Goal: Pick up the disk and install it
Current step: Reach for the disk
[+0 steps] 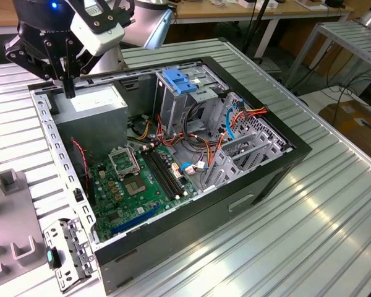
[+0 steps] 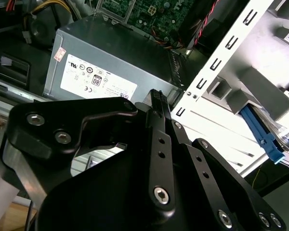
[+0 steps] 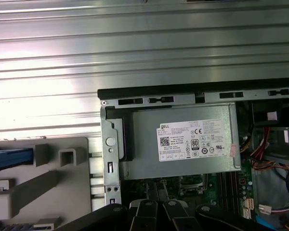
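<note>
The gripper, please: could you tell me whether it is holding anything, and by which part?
Nothing is held. The gripper is shut and empty above the power supply; the disk lies apart, outside the computer case.

Bright room light glaring in pale bands off the ribbed worktop (image 3: 135, 57) beyond the tool (image 3: 158, 192), computer case (image 1: 191, 219) interior below the tool lying in shade, tool's black links blurring close-up.
</note>
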Robot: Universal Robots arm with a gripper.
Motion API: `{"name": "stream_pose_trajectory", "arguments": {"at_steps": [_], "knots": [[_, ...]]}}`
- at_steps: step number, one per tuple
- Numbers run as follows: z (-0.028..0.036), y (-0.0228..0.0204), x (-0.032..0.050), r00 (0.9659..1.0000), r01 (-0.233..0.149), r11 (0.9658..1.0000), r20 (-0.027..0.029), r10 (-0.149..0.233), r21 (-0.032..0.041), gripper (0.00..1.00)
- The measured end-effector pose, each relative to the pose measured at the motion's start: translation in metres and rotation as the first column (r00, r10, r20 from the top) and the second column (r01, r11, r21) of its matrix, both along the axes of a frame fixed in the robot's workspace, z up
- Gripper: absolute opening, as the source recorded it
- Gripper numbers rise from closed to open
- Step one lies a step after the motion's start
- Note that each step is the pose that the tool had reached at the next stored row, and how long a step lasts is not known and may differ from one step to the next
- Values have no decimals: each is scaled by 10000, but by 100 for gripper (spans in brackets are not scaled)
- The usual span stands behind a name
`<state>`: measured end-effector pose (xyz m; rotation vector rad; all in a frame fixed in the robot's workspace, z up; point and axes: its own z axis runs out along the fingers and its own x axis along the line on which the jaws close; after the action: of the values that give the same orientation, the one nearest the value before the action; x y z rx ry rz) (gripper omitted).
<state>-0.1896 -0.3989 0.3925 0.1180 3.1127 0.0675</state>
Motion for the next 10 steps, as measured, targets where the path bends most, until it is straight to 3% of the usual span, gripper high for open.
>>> {"name": "stream_pose_trajectory", "arguments": {"at_steps": [10], "knots": [[0, 0, -35, 10000, 0, 10000, 0, 0, 0, 11]]}}
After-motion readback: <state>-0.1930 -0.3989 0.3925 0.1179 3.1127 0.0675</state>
